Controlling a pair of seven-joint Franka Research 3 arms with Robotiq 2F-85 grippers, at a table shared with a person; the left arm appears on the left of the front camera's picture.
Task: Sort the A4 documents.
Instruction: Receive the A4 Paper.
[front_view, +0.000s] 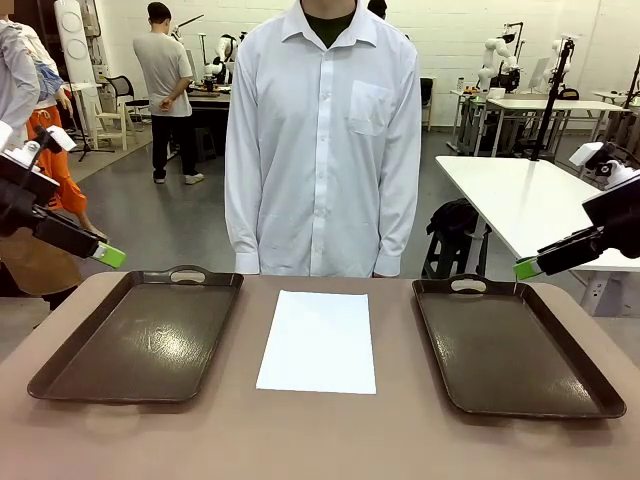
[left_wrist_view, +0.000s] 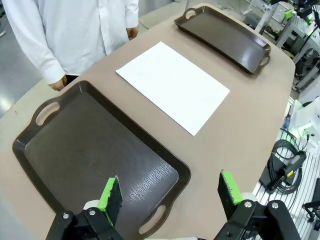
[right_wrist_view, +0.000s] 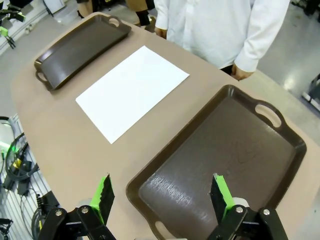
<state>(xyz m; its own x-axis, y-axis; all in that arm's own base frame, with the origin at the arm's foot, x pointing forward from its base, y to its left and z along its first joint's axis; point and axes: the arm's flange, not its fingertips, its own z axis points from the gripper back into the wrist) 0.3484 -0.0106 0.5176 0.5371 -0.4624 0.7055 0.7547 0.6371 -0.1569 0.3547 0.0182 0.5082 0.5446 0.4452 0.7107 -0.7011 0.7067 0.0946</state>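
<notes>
A white A4 sheet (front_view: 319, 341) lies flat in the middle of the brown table, between two dark brown trays; the same sheet (left_wrist_view: 173, 85) (right_wrist_view: 131, 90) appears in both wrist views. My left gripper (left_wrist_view: 170, 194) hangs open above the near end of the left tray (left_wrist_view: 95, 155). Open as well, my right gripper (right_wrist_view: 161, 195) hovers over the near end of the right tray (right_wrist_view: 220, 160). In the front view the left gripper (front_view: 108, 255) is raised at the left edge and the right gripper (front_view: 527, 267) at the right edge. Nothing is between either pair of fingers.
The left tray (front_view: 140, 335) and right tray (front_view: 510, 345) both look empty. A person in a white shirt (front_view: 322, 140) stands at the table's far edge, hands down at the sides. Cables lie on the floor beside the table (left_wrist_view: 287, 160).
</notes>
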